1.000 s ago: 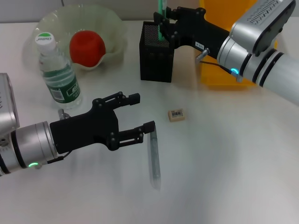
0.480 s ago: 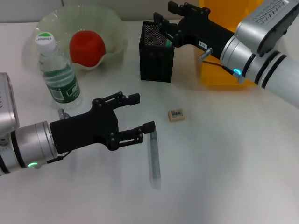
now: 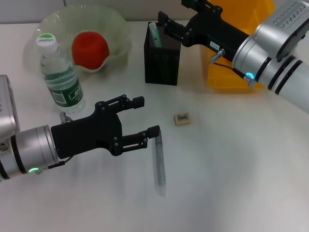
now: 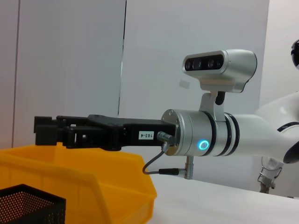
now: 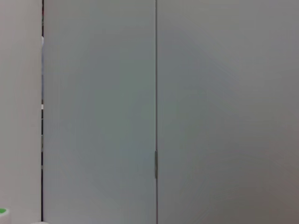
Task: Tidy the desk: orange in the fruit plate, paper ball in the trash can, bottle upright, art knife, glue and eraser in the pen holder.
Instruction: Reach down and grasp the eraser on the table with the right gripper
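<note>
Showing the desk from the head view: the right gripper [image 3: 176,17] is raised over the rear rim of the pen holder [image 3: 162,57], its fingers spread apart and holding nothing. A green stick-shaped object [image 3: 156,35] leans inside the pen holder against its left wall. The trash can [image 3: 231,72] stands just beside the pen holder on the right, largely hidden behind the right arm. The left gripper [image 3: 142,117] hovers low over the table [image 3: 231,169] in the near left area, its fingers wide apart and empty; the lower fingertip sits at the upper end of a slender translucent grey object [image 3: 159,166] lying lengthwise on the table, though contact cannot be confirmed. The eraser [image 3: 182,119] lies flat on the table, apart from both grippers, between the left gripper and the trash can. The bottle [image 3: 59,75] stands upright at the left, cap on, just in front of the fruit plate [image 3: 116,26]. The orange [image 3: 90,49] rests inside the fruit plate. In the left wrist view, the right arm extends sideways above the yellow trash can [image 4: 117,186], with a corner of the black mesh pen holder [image 4: 28,205] visible at the lower edge. The right wrist view shows mainly a plain wall [image 5: 187,116], with a sliver of the bottle cap at the bottom corner
</note>
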